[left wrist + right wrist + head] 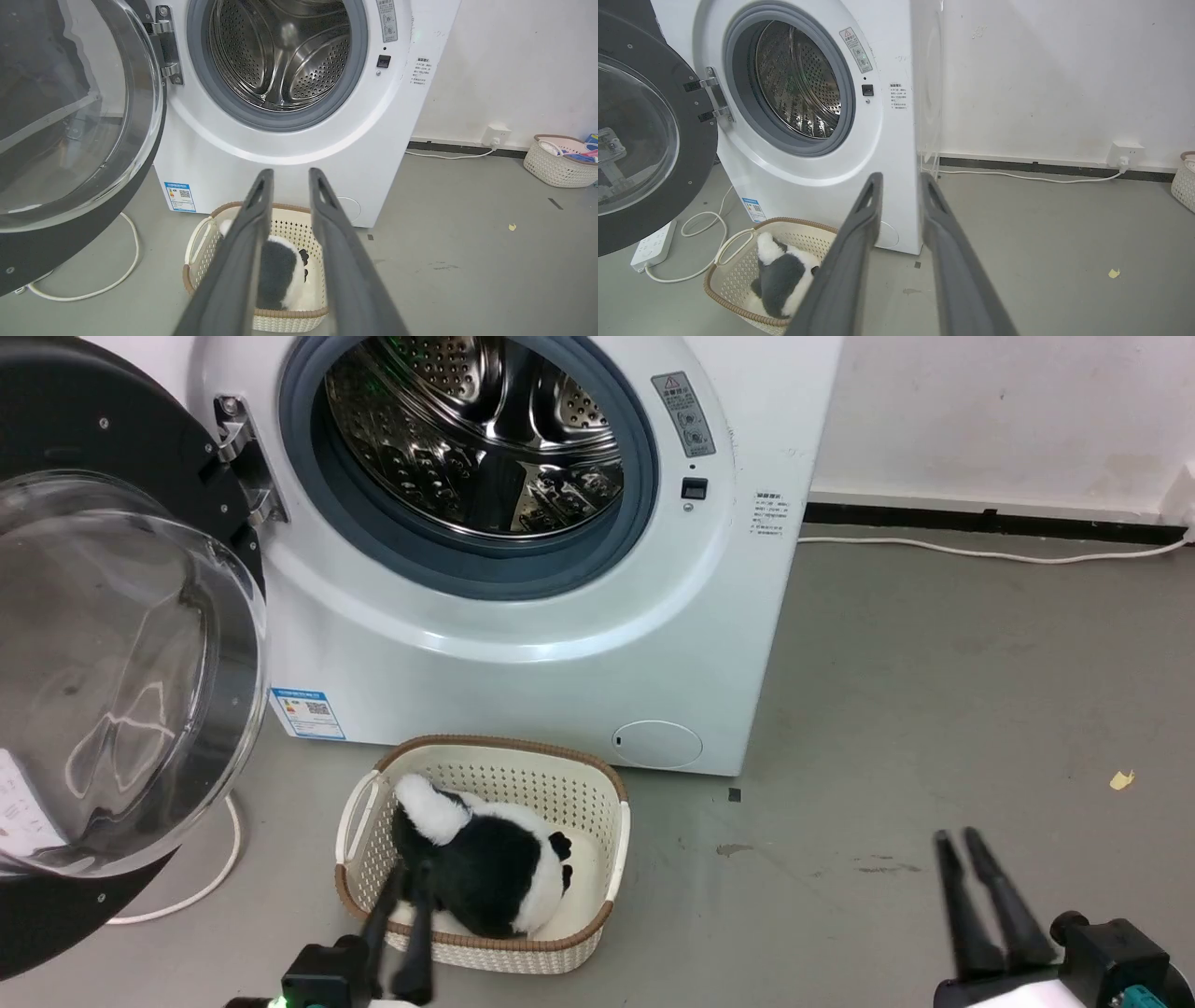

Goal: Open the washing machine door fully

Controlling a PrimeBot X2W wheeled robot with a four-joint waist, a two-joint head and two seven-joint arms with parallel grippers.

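The washing machine door (112, 663) stands swung wide at nine o'clock in the head view, its black rim and clear bulging window turned toward the camera. It hangs from the metal hinge (245, 457) on the left edge of the washing machine (523, 653). The machine fills twelve o'clock, and its steel drum (485, 429) lies bare inside the grey gasket (467, 574). Low on the white front, a blue label (306, 712) sits at the seven o'clock corner and a small round flap (658, 744) at five. On the grey floor (934, 709) just before the machine, at six o'clock, is a cream basket (597, 803) holding a black-and-white plush toy (495, 868). The left gripper (411, 877) rises from seven o'clock, its dark fingers overlapping the basket's near side. In its own wrist view the fingers are parted with nothing between them — the toy shows through the gap, well beyond. The right gripper (958, 840) is at four o'clock over bare floor, fingers slightly apart and empty, well clear of the machine. A white cable (205, 887) loops across the floor below the door.
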